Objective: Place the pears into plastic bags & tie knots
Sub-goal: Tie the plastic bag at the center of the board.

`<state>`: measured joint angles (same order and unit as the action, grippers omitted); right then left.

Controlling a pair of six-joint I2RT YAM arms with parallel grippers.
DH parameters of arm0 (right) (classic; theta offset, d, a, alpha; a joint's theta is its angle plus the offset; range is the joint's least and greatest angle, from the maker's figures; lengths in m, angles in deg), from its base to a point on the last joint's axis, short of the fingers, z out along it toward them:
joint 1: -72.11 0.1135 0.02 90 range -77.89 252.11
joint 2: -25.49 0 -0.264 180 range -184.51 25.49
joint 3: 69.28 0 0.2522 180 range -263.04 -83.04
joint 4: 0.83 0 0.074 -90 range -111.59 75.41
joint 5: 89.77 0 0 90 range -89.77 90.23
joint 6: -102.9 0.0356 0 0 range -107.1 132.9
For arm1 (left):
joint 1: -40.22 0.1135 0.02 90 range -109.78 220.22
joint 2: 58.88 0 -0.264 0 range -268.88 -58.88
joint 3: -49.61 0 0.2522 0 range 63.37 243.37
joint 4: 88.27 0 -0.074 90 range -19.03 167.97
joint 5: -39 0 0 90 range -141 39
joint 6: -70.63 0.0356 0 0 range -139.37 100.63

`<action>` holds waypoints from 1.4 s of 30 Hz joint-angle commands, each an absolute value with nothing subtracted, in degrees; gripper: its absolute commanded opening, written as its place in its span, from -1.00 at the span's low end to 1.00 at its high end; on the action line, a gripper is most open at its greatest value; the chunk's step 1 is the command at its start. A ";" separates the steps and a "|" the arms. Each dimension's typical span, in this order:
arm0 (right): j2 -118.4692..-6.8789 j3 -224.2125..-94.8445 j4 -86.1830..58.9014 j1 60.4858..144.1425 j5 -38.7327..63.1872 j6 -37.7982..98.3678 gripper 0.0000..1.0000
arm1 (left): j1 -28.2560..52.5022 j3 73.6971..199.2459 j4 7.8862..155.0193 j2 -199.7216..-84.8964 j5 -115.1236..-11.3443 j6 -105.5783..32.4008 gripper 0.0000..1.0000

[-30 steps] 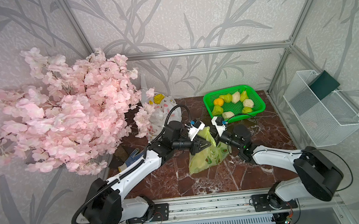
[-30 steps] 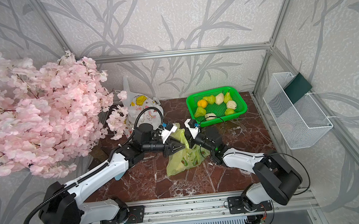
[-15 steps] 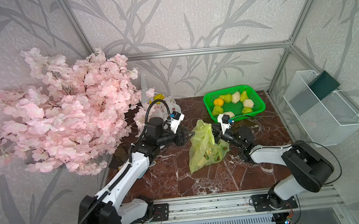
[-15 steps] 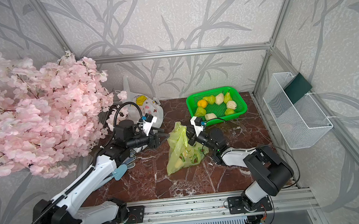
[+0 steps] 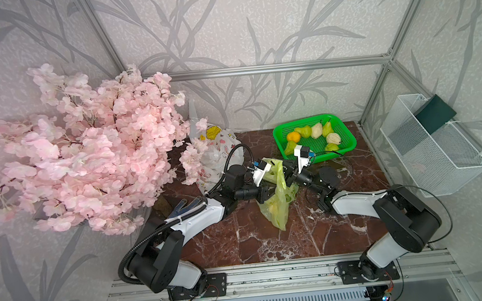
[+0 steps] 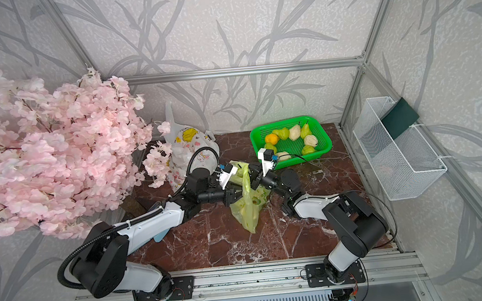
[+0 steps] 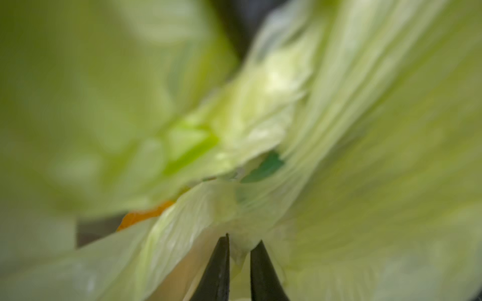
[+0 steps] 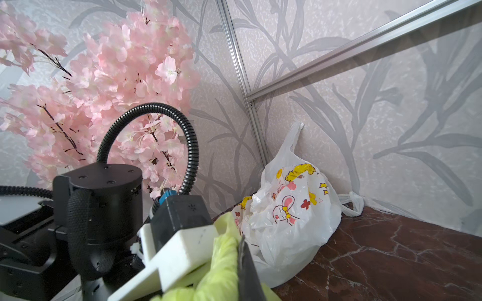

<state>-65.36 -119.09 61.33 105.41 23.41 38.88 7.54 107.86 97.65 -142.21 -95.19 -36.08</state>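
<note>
While the green bag [image 5: 277, 204] sags in crinkled, translucent folds at the centre of both top views, my left gripper [image 7: 238, 250] holds its two dark, tapered fingertips still apart at the film. My right gripper [image 5: 288, 173] is clamped on the bag's twisted upper end, just above centre. Rounded lumps bulge through the film lower down. Teardrop-shaped pears [image 5: 328, 128], green and cream, lie in the rigid mesh basket [image 5: 305, 120] at upper right. A glossy white bag [image 5: 219, 151] with cartoon prints slumps left of centre beside papery pink blossoms [image 5: 84, 147], on the veined marble table [image 5: 241, 240].
</note>
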 commanded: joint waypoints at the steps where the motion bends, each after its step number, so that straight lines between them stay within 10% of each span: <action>1: -65.63 -120.44 65.79 105.07 24.34 41.95 -1.00 | 8.94 109.42 95.39 -139.01 -92.82 -36.22 -0.58; 10: -66.69 -120.04 63.15 103.76 24.93 41.58 -1.00 | 15.94 116.12 68.19 -125.65 -88.61 -37.09 -0.42; 27: -68.12 -121.03 62.97 104.28 25.80 42.60 -1.00 | 14.43 122.52 86.33 -140.46 -96.88 -58.14 -0.06; 42: -65.22 -119.62 58.18 104.17 23.45 42.51 -0.86 | 14.89 122.71 87.40 -140.90 -97.86 -55.64 -1.00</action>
